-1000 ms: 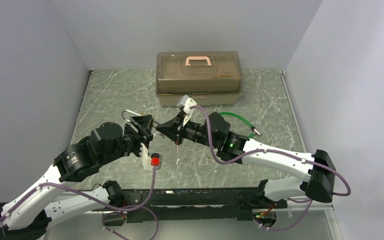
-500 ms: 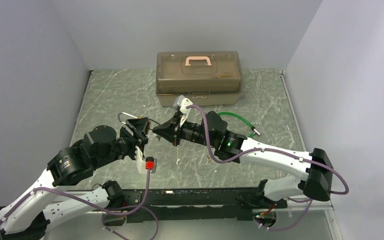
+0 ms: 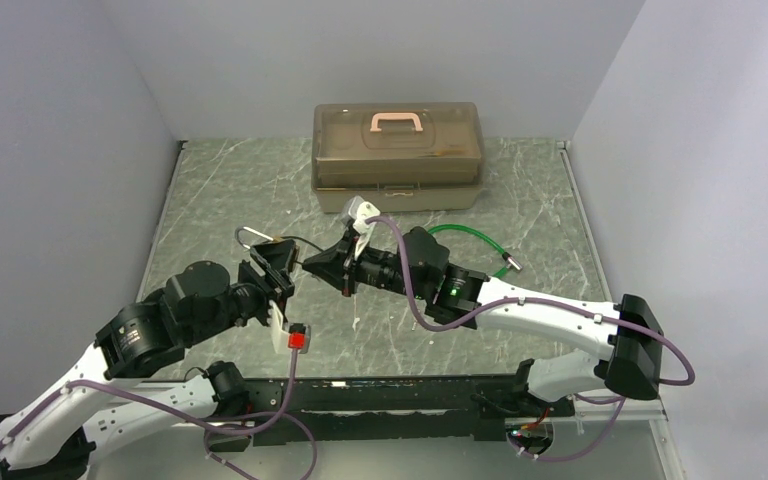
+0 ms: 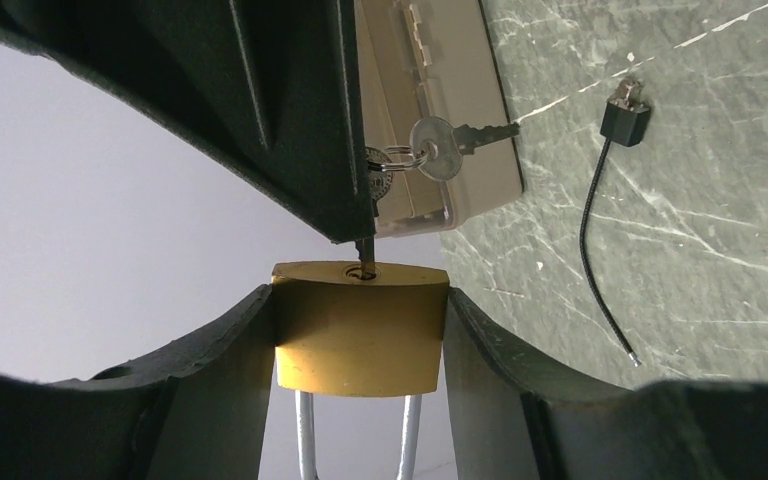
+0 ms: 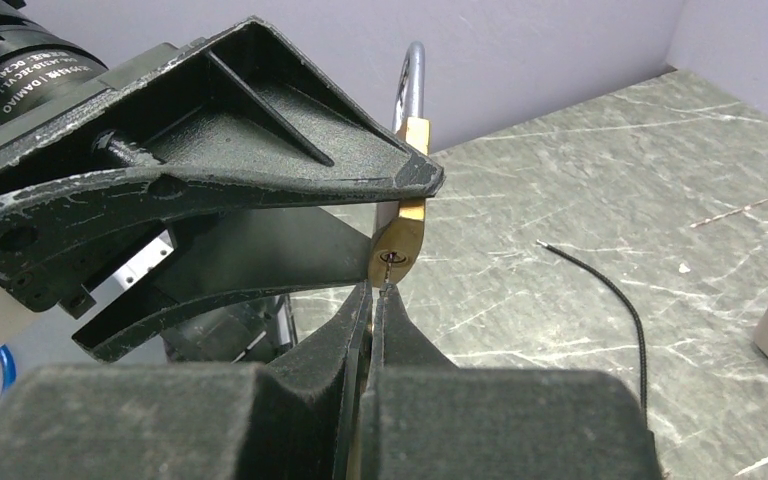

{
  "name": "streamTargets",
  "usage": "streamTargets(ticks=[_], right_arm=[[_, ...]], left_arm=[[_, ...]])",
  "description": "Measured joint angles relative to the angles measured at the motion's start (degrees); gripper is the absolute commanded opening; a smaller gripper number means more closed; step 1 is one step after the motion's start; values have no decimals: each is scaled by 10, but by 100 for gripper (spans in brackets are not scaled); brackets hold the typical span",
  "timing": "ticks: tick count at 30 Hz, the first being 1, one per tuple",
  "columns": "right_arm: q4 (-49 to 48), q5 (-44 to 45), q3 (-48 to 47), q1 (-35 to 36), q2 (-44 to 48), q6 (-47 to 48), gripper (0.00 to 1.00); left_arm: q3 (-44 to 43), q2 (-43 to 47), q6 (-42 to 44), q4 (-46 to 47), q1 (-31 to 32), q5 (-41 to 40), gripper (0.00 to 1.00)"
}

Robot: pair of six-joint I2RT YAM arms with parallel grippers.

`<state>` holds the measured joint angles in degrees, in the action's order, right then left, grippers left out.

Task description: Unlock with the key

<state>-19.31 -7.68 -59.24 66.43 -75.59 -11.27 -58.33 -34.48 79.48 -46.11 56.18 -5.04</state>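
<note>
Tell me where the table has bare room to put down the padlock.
Free: the table left of the box, up to the left wall; also right of the box, behind the green cable. Crowded: the middle, where padlock and key meet.

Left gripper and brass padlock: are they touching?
Touching. The left wrist view shows the left gripper, its fingers pressed against both sides of the padlock.

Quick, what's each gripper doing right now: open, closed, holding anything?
Left gripper: closed on the brass padlock, gripping its body.
Right gripper: shut on the key, tip at the padlock's keyhole.
</note>
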Motion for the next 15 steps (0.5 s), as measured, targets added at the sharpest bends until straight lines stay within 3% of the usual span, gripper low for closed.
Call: streamTargets(ticks=[15], right_arm=[[-22, 30, 0, 6, 2, 12, 0]], left_arm=[[27, 22, 31, 57, 26, -41, 0]])
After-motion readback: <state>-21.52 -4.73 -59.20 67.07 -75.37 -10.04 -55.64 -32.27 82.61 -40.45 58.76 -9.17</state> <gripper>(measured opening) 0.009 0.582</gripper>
